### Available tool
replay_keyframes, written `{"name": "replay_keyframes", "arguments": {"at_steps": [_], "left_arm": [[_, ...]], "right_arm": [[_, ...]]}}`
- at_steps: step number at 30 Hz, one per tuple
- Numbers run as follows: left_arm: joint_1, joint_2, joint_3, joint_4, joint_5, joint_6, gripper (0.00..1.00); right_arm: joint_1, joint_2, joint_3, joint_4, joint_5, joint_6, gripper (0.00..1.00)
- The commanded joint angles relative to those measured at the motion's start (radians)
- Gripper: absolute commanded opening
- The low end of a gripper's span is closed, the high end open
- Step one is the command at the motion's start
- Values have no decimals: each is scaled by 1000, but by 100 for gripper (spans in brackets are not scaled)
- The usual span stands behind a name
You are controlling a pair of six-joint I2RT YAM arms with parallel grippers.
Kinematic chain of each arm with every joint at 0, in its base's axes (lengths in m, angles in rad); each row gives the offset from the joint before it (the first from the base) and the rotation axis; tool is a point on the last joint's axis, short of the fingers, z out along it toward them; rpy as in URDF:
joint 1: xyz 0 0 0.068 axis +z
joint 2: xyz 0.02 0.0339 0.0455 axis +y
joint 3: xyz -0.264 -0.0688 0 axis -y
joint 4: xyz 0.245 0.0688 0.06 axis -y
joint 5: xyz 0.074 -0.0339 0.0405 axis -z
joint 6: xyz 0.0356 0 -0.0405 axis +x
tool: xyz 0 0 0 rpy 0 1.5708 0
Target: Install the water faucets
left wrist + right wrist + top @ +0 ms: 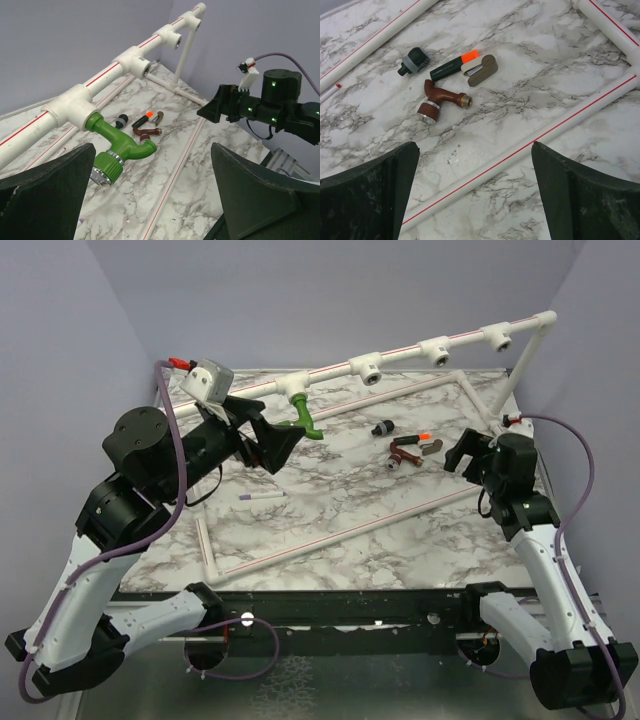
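Claws both spread wide: my left claw (153,167) faces the green faucet (122,142), centre-left; my right claw (473,155) looks down on the reddish-brown faucet (440,99), upper left.

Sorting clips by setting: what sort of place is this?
Probably a lab test bench: marble-patterned table, plain purple walls, and a white pipe rig with the green faucet fitted, the brown faucet loose.

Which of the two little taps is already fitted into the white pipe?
The green faucet: it hangs from a socket on the raised white pipe, while the reddish-brown faucet lies loose on the marble table.
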Motion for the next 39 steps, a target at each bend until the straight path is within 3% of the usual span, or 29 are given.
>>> {"name": "replay_keyframes", "arguments": {"at_steps": [1, 6, 12, 20, 29, 39], "left_arm": [[-4, -19, -13, -36, -134, 11, 99], [-4, -37, -40, -52, -255, 21, 99], [-4, -69, -70, -73, -395, 30, 99], [-3, -110, -98, -132, -521, 18, 99], [-4, -157, -129, -181, -554, -18, 99], [-4, -178, -140, -204, -558, -30, 99]], "right_arm": [[1, -24, 38, -97, -39, 60, 100], [1, 26, 72, -156, -67, 99, 100], [2, 39, 46, -115, -138, 1, 100], [2, 121, 37, -14, -21, 89, 97], [7, 341, 59, 134, -106, 138, 91], [164, 561, 120, 204, -27, 229, 88]]}}
